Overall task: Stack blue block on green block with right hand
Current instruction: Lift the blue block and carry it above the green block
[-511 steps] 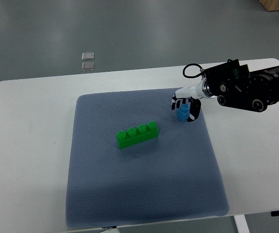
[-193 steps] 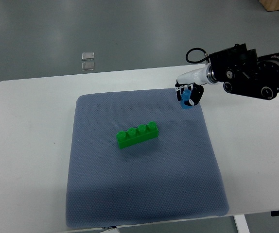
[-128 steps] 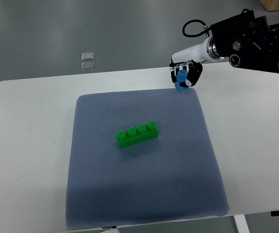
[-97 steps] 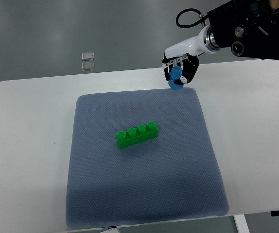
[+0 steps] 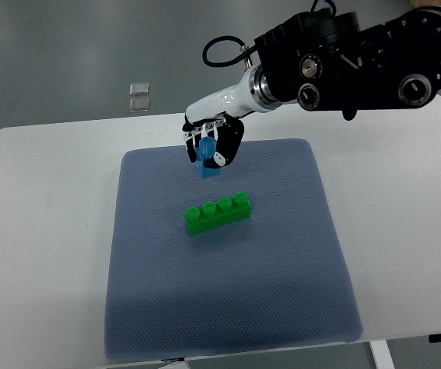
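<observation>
Right hand (image 5: 211,147) carrying the blue block (image 5: 206,163) above the mat
Its fingers grip the block, held in the air just behind the green block (image 5: 218,213) lying on the grey mat (image 5: 228,307)

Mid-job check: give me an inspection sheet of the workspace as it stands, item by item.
Surface: white table with a blue-grey mat laid on it.
Job's things: green block lying on the mat; blue block held above the mat, beyond the green block, not yet stacked.
Clutter: nothing seen.
Grippers: right hand shut on the blue block; left hand not in view.
Cables: black cable loop at the right wrist.
Surroundings: grey floor, two small clear squares on it.
</observation>
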